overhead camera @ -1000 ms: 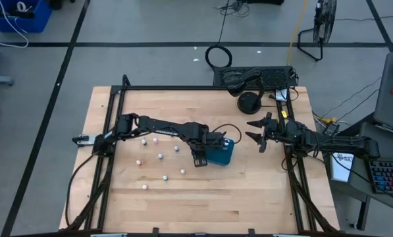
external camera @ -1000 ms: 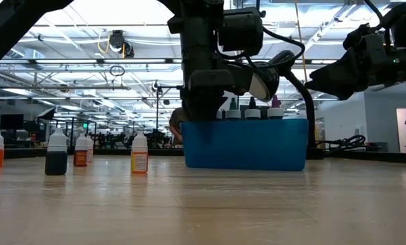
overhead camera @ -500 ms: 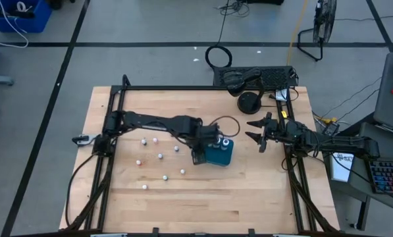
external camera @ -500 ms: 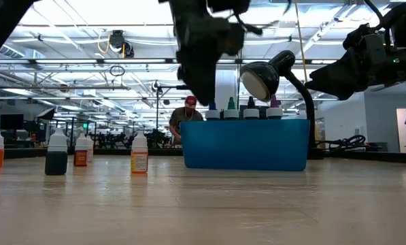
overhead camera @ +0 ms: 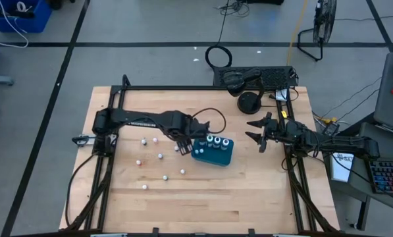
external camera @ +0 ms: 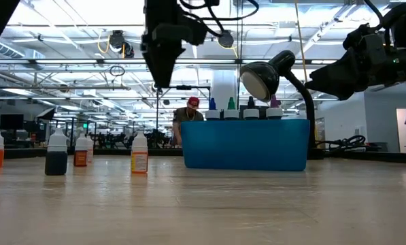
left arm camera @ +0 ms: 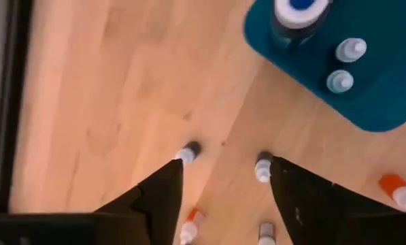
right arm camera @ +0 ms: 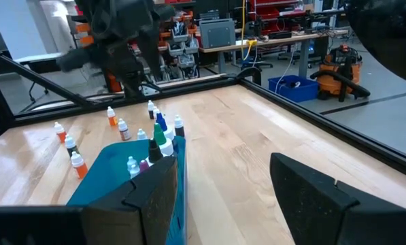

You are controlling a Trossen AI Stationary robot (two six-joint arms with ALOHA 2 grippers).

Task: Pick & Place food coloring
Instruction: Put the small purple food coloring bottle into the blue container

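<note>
Several tiny white-capped food coloring bottles [overhead camera: 160, 156] stand loose on the wooden table, left of the teal box [overhead camera: 221, 157]. More bottles [overhead camera: 217, 141] stand upright inside the box, their caps [external camera: 250, 105] poking above its rim in the low view. My left gripper [overhead camera: 186, 146] [external camera: 160, 64] hangs open above the table just left of the box, high over the bottles. In the left wrist view its fingers [left arm camera: 223, 173] frame two loose bottles [left arm camera: 188, 151] far below and hold nothing. My right gripper [overhead camera: 255, 131] hovers open to the right of the box.
A black desk lamp [overhead camera: 249, 102] stands on the table's far side behind the box. Black rails [overhead camera: 110, 131] run along the left and right sides of the table. Bare wood [overhead camera: 203, 197] lies toward the near edge. A person [external camera: 189, 112] shows in the room behind.
My left gripper has risen from the left end of the teal box and moved toward the table's left, over the loose bottles. A blue-tipped bottle now shows standing in the box where the gripper was. The right arm has kept still.
</note>
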